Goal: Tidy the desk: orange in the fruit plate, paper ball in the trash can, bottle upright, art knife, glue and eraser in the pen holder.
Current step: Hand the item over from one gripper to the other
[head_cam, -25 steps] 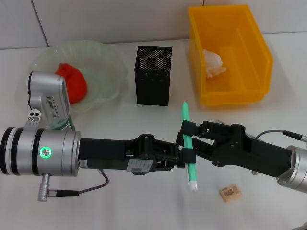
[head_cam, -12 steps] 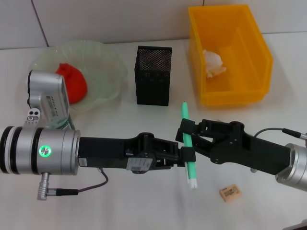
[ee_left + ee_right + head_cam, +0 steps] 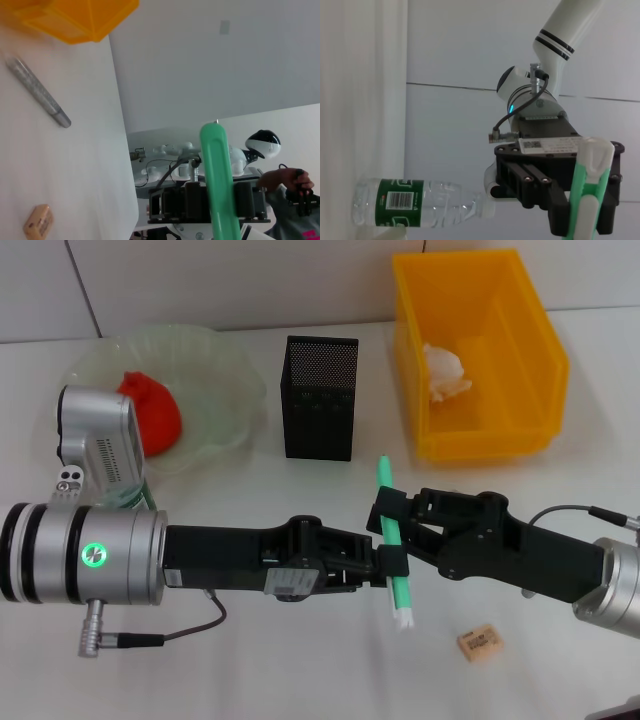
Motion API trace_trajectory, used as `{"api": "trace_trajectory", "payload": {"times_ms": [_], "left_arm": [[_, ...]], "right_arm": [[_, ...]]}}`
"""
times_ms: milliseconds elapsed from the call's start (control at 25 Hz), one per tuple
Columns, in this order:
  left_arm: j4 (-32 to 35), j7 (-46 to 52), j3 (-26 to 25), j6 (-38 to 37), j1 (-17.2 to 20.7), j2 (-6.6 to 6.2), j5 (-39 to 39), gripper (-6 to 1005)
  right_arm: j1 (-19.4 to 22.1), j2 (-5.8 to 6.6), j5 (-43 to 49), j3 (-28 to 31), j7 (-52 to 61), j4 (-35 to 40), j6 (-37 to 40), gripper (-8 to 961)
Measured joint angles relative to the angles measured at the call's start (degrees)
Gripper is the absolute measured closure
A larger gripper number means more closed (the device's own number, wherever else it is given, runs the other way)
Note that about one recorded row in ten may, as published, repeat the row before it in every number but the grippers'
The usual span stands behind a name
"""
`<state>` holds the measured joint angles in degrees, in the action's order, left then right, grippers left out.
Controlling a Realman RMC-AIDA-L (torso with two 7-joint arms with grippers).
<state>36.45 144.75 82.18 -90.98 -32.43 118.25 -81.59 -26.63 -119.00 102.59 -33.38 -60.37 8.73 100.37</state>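
Both arms reached inward low over the worktop and met near its middle. The left gripper [image 3: 385, 562], on a long black forearm behind a silver wrist, had its fingers clamped on the green art knife [image 3: 391, 536]. The right gripper [image 3: 392, 508] faced it from the opposite side, its fingers also pinching the knife's shaft.

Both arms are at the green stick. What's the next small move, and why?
Probably open the left gripper jaws and back that arm off. It and the right gripper both appear clamped on the green stick, held above the table near the pen holder. One arm must let go before the other can carry it there.
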Motion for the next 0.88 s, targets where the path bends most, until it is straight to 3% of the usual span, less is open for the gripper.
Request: {"api": "trace_trajectory", "payload": {"times_ms": [880], "left_arm": [[-1.23, 0.22, -1.74, -0.32, -0.37, -0.05, 0.56, 757]], "right_arm": [[-1.04, 0.00, 0.10, 0.26, -0.62, -1.05, -1.04, 722]]}}
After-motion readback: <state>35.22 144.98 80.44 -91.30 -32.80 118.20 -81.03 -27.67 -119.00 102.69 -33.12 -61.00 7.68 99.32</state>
